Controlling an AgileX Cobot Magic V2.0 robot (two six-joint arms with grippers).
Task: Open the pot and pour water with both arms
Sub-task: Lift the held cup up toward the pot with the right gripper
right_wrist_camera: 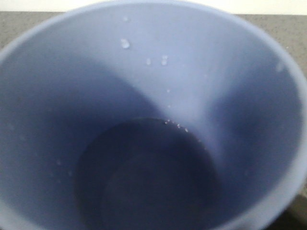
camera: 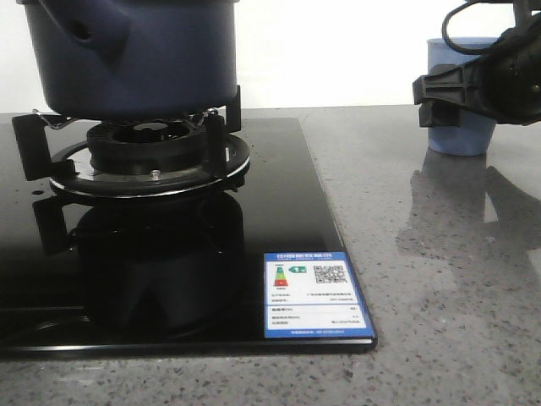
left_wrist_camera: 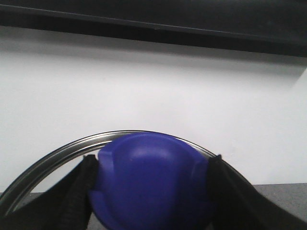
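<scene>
lid-lifting step: left fingers [left_wrist_camera: 151,191] clamped on blue lid knob [left_wrist_camera: 151,177]; right fingers closed around cup [camera: 461,127]; next, raise lid clear of pot [camera: 131,55]

The only printed thing I can see is a blue-bordered sticker [camera: 314,295] on the black glass hob [camera: 279,194], at the hob's near right corner. It carries a QR code, a small coloured arrow scale like an energy rating, and several lines of fine print. I cannot read any of the characters or numbers on it; they are too small and blurred.
</scene>
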